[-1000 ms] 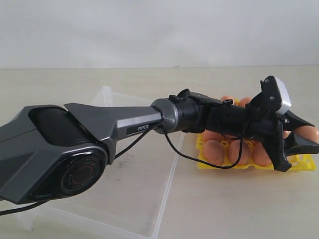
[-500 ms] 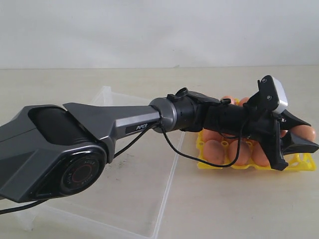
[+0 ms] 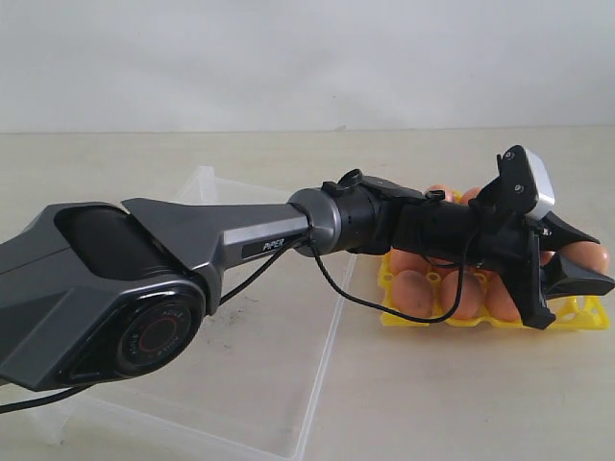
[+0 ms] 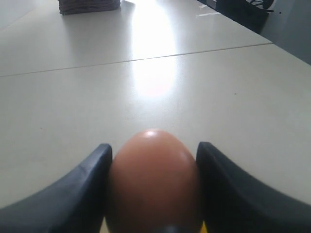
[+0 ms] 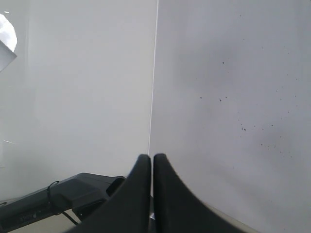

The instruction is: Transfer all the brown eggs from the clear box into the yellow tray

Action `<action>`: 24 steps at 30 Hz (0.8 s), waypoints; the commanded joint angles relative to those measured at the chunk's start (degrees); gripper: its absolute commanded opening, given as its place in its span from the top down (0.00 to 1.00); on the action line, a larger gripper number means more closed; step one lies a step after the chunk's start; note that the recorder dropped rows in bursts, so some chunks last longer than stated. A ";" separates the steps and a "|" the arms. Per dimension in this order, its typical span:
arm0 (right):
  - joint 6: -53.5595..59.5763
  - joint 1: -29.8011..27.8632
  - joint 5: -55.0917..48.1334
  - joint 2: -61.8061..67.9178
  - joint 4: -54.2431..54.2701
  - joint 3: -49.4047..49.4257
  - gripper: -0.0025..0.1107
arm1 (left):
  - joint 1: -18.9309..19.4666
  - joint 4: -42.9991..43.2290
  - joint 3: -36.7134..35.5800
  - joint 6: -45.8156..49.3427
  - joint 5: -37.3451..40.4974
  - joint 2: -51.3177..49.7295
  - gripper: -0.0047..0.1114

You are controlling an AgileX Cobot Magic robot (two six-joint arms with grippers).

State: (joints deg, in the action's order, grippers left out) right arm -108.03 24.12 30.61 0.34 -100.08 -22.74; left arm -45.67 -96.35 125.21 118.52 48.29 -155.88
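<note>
Left gripper (image 4: 154,147) clasps a brown egg (image 3: 588,257), apparently above the right edge of the yellow tray (image 3: 588,315); right gripper (image 5: 152,162) is pressed closed.

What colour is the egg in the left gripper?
The egg is plain orange-brown; clearest in the left wrist view.

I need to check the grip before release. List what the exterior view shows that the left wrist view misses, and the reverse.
Only the exterior view: the clear box, no eggs visible in it, the other brown eggs seated in the yellow tray, and the left arm reaching over them. Only the left wrist view: both jaws pressing the held egg on its sides, close up, and a grey object at the far edge of the table. Both: the left gripper holding that egg, and the pale table.
</note>
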 commanded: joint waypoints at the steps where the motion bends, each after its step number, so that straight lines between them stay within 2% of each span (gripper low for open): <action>1: 0.68 -0.10 0.05 -0.34 0.13 -0.17 0.98 | -0.10 2.38 -0.56 -0.69 0.16 -1.70 0.83; 4: 0.68 -0.10 0.05 -0.34 0.13 -0.17 0.98 | -0.10 2.38 -0.56 -0.69 0.16 -1.70 0.75; 8: 0.68 -0.10 0.05 -0.34 0.13 -0.17 0.98 | -0.10 1.25 -0.56 -0.69 0.05 -1.70 0.70; 24: 0.68 -0.10 0.05 -0.34 0.13 -0.17 0.98 | -0.10 1.02 -0.56 -0.69 -0.10 -1.70 0.68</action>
State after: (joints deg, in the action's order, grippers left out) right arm -107.77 24.12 30.61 0.34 -100.08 -22.74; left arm -45.67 -97.07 125.21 118.52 48.51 -155.88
